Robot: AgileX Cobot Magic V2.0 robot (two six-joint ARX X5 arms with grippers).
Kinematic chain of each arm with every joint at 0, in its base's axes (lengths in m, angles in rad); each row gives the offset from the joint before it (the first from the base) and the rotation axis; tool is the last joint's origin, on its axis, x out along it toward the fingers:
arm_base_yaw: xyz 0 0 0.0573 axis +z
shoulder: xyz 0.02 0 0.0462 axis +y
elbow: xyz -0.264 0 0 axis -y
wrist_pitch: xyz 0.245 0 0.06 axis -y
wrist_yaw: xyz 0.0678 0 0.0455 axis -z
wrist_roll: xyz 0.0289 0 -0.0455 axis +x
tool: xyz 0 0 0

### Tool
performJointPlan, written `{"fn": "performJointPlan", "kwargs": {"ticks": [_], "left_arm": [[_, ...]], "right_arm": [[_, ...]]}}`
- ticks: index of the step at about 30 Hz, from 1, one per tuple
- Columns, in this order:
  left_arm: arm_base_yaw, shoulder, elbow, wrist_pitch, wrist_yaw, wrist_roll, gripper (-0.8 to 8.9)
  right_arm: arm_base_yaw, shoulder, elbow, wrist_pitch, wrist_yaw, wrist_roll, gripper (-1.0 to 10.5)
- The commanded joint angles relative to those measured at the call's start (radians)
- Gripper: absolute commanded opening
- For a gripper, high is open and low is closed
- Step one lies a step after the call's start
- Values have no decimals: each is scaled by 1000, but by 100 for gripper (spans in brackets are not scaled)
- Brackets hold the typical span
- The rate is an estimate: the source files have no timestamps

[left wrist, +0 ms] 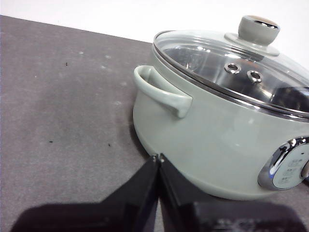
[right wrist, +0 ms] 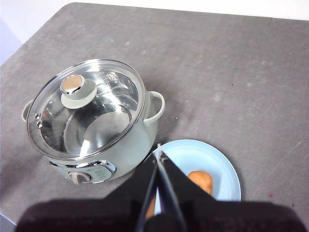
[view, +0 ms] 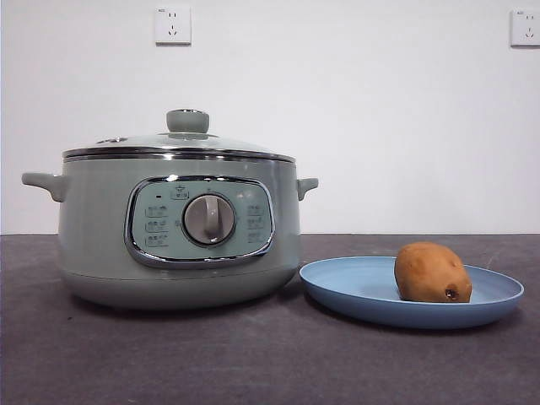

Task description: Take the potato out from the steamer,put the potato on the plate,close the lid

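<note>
The sage-green steamer [view: 177, 228] stands at the left with its glass lid [view: 181, 143] shut on it; the green knob [view: 187, 121] is on top. The potato [view: 432, 272] lies on the light-blue plate [view: 354, 287] to the steamer's right. Neither gripper shows in the front view. My left gripper [left wrist: 158, 158] is shut and empty, low beside the steamer [left wrist: 217, 140] near its handle. My right gripper [right wrist: 158, 153] is shut and empty, high above the plate [right wrist: 217, 166] and potato [right wrist: 203, 181], with the lid [right wrist: 87, 108] below to one side.
The dark grey tabletop [view: 169, 354] runs in front of the steamer and plate. A white wall with two sockets [view: 172, 25] stands behind.
</note>
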Motion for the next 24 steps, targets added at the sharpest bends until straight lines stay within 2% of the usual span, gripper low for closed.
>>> {"fn": "performJointPlan", "kwargs": {"ticks": [1,6,13,17,24], "left_arm": [[3,-3,-9,-10,-6,-2,-3],[3,-3,-9,-10,-6,-1,-3],[3,-3,-9,-10,-6,-1,-3],[3,-3,-9,-10,-6,-1,-3],[3,-3,-9,-10,-6,-1,-3]], "right_arm": [[2,-2,5,5,1,-4,-1],[-22,-18,5,2,7,-4,-1],[-138,-87,-39,38,3,-12,0],[-216,-177,-229,208,4,-12,-1],[-298,-433,-794,686,3,-12,0]]}}
